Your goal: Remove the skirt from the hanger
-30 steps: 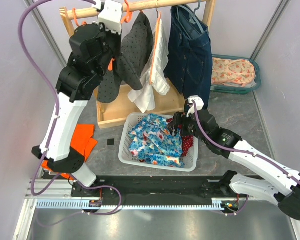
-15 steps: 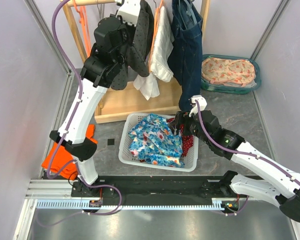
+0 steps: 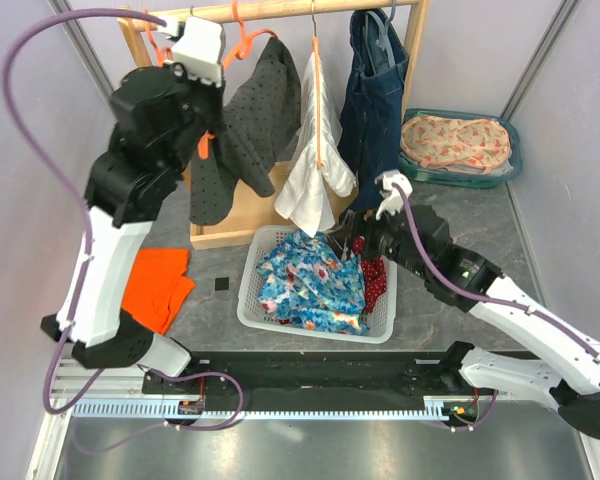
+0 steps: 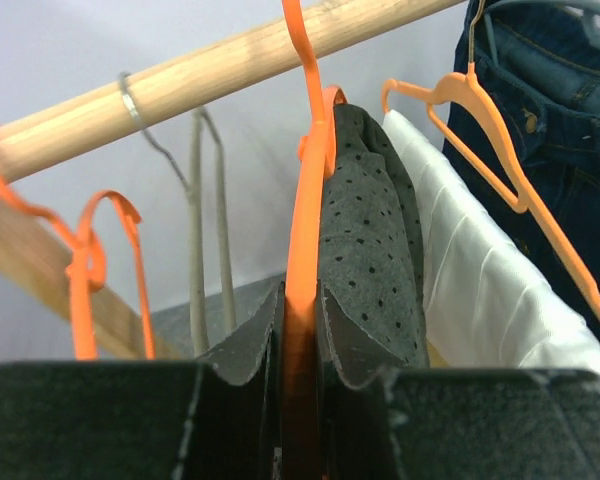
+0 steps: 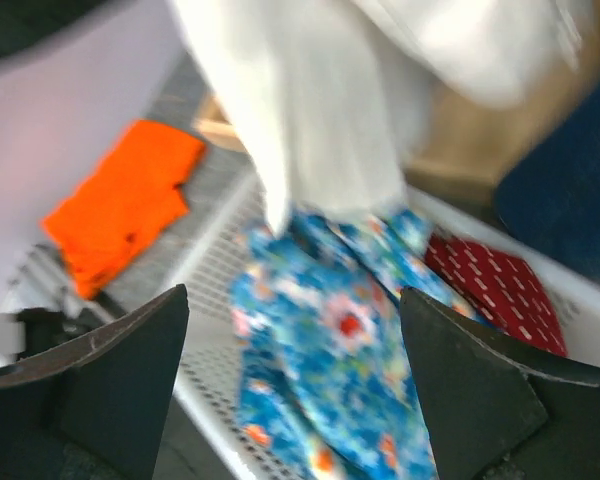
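Observation:
The skirt (image 3: 258, 112) is dark grey with small black dots and hangs from an orange hanger (image 3: 242, 38) on the wooden rail (image 3: 290, 10). My left gripper (image 3: 216, 72) is up at the rail, shut on that hanger. In the left wrist view the orange hanger (image 4: 307, 190) runs up between my left gripper's (image 4: 300, 335) fingers, with the skirt (image 4: 372, 235) draped just to its right. My right gripper (image 3: 346, 236) hovers open over the basket, below the white garment. In the right wrist view my right gripper (image 5: 295, 345) holds nothing.
A white garment (image 3: 316, 165) and jeans (image 3: 382, 100) hang to the right of the skirt. Below stands a white basket (image 3: 263, 312) with blue floral (image 5: 340, 330) and red cloth. An orange cloth (image 3: 156, 286) lies on the floor at left, a teal tub (image 3: 462, 146) at the back right.
My left arm has swung along the rail with the hanger and skirt, right and then back left. My right gripper has risen a little toward the white garment and opened slightly wider.

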Robot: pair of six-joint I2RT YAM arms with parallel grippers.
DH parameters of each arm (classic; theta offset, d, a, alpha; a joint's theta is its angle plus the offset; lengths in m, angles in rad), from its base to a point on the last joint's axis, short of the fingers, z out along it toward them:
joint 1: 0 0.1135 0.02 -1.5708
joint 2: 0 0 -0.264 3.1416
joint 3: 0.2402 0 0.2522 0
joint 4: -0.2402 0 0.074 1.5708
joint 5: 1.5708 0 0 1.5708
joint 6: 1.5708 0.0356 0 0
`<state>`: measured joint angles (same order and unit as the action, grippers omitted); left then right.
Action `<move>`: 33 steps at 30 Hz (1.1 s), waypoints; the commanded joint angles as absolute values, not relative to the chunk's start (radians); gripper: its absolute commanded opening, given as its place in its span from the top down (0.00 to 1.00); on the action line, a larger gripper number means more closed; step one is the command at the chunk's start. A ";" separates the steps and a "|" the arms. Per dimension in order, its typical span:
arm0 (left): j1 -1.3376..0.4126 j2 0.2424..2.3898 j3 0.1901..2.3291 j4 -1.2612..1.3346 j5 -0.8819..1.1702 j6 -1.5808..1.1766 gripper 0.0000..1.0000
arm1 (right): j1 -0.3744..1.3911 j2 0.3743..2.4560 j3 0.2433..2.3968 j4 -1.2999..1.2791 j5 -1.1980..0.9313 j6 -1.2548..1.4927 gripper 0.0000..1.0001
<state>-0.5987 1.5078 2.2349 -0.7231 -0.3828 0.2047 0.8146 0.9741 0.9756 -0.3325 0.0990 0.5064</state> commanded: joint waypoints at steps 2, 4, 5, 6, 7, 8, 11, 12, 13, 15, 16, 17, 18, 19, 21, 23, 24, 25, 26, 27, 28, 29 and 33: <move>-0.609 1.401 2.261 -0.712 -0.318 0.106 0.98 | 0.951 1.089 1.358 -0.348 0.116 0.368 0.06; -0.609 1.384 2.261 -0.715 -0.321 0.101 0.98 | 0.982 1.144 1.448 -0.374 0.129 0.333 0.05; -0.609 1.381 2.258 -0.715 -0.319 0.101 0.98 | 1.011 1.193 1.521 -0.389 0.141 0.310 0.05; -0.609 1.370 2.252 -0.715 -0.319 0.100 0.98 | 1.025 1.213 1.551 -0.394 0.146 0.296 0.05; -0.609 1.365 2.246 -0.715 -0.318 0.100 0.98 | 1.038 1.254 1.581 -0.396 0.149 0.287 0.05; -0.609 1.361 2.240 -0.715 -0.319 0.098 0.98 | 1.066 1.275 1.639 -0.402 0.156 0.269 0.05; -0.609 1.348 2.212 -0.716 -0.321 0.097 0.98 | 1.130 1.353 1.741 -0.420 0.188 0.238 0.04; -0.609 1.347 2.204 -0.716 -0.319 0.095 0.98 | 1.147 1.370 1.762 -0.426 0.205 0.213 0.03; -0.609 1.342 2.203 -0.718 -0.316 0.095 0.98 | 1.170 1.405 1.796 -0.442 0.222 0.198 0.03; -0.609 1.341 2.210 -0.722 -0.311 0.089 0.98 | 1.183 1.451 1.827 -0.456 0.248 0.170 0.03; -0.609 1.338 2.214 -0.724 -0.305 0.087 0.98 | 1.187 1.465 1.842 -0.466 0.247 0.166 0.02; -0.609 1.335 2.220 -0.726 -0.302 0.084 0.98 | 1.193 1.477 1.865 -0.465 0.258 0.158 0.02; -0.609 1.332 2.220 -0.729 -0.301 0.083 0.98 | 1.195 1.503 1.873 -0.466 0.265 0.138 0.02; -0.609 1.328 2.221 -0.732 -0.296 0.081 0.98 | 1.196 1.517 1.893 -0.469 0.274 0.130 0.02; -0.611 1.322 2.226 -0.738 -0.293 0.074 0.98 | 1.193 1.561 1.914 -0.480 0.313 0.097 0.02; -0.609 1.310 2.224 -0.745 -0.284 0.068 0.98 | 1.195 1.588 1.936 -0.492 0.333 0.080 0.04; -0.611 1.307 2.224 -0.749 -0.282 0.066 0.98 | 1.195 1.609 1.942 -0.494 0.342 0.072 0.07; -0.609 1.302 2.224 -0.749 -0.282 0.066 0.98 | 1.195 1.614 1.951 -0.494 0.347 0.069 0.12; -0.609 1.295 2.223 -0.749 -0.282 0.067 0.98 | 1.195 1.623 1.957 -0.494 0.354 0.066 0.36; -0.609 1.293 2.220 -0.749 -0.284 0.067 0.98 | 1.195 1.638 1.971 -0.497 0.376 0.063 0.51; -0.609 1.290 2.217 -0.750 -0.287 0.072 0.98 | 1.195 1.644 2.006 -0.511 0.388 0.052 0.69; -0.609 1.287 2.209 -0.749 -0.291 0.074 0.98 | 1.195 1.649 2.031 -0.520 0.417 0.049 1.00; -0.609 1.273 2.177 -0.746 -0.308 0.077 0.98 | 1.195 1.661 2.218 -0.603 0.511 -0.021 1.00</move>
<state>-0.6044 1.3174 2.1826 -0.8433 -0.3042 0.1017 1.1942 1.6825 2.0228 -0.5610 0.3840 0.0616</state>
